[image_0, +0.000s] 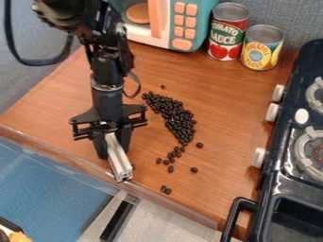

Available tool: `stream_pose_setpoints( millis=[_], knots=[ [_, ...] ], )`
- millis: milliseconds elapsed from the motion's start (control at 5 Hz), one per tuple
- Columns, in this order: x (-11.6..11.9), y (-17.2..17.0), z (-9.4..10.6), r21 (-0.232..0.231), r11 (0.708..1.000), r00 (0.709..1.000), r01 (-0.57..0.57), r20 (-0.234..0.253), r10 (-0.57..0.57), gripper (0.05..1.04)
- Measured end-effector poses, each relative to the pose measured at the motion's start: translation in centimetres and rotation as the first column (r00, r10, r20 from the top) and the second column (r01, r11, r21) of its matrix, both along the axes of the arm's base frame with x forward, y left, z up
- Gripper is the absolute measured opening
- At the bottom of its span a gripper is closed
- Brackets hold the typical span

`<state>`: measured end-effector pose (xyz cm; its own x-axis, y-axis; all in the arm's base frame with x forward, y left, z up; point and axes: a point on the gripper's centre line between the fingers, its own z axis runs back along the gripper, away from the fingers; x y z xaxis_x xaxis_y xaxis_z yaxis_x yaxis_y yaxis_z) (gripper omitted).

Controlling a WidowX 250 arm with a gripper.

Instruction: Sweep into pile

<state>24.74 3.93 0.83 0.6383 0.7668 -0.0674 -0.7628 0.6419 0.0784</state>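
1. Gripper [114, 150] was clamped on the bar [118, 159], whose long axis slanted down toward the counter's [221, 182] near edge.
2. Beans [172, 112] lay beside it, stove [275, 184] side, in a long streak with strays.
3. Sweeping seemed underway; next, the bar had to get behind strays and push inward.

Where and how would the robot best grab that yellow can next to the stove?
I'd take the yellow can from above, around its wall just below the rim: it stands upright. Fingers front and back seem best, as the red can crowds one side. The hand would have to release the metal bar first.
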Motion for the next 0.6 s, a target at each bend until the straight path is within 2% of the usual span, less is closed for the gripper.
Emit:
stream_pose_setpoints(
  millis=[600],
  knots=[
    [1.12,0.21,-0.25,0.021,0.999,0.999,-0.044,0.005,0.044,0.387]
  ],
)
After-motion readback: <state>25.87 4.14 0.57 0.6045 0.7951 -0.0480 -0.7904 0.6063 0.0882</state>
